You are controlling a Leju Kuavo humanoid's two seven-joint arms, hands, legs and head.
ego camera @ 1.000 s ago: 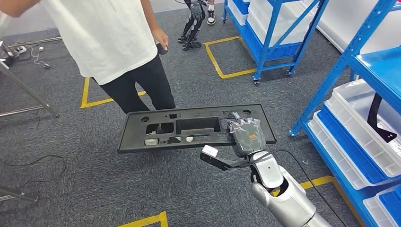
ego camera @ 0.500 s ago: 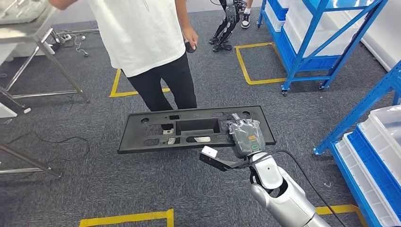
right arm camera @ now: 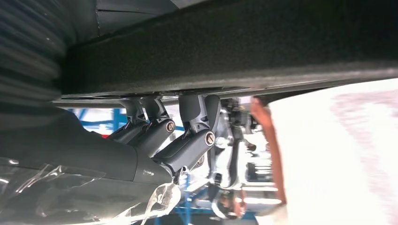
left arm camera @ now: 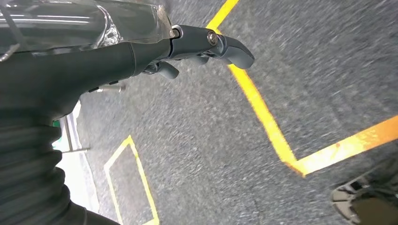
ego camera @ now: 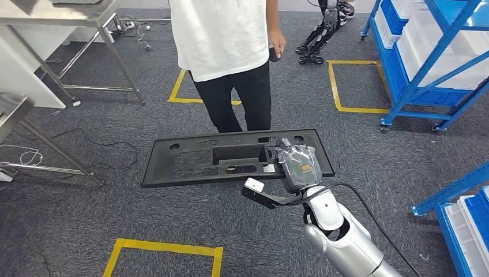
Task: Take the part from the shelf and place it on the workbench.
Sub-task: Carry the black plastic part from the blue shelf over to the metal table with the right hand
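Carrying the part (ego camera: 230, 157), a long black panel, across the middle of the frame, I am gripping its right end with my right hand (ego camera: 297, 166); it is off the shelf (ego camera: 429, 69) at the upper right and not yet on the workbench (ego camera: 63, 14) at the upper left. My view has swung since the earlier frame: shelving slid right, the bench appeared. My left hand (left arm camera: 187, 47) is hanging with fingers curled on nothing.

Matt black plastic part (ego camera: 230, 158); rough grey carpet floor (ego camera: 115, 213); shiny metal bench (ego camera: 63, 14) at 11 o'clock.
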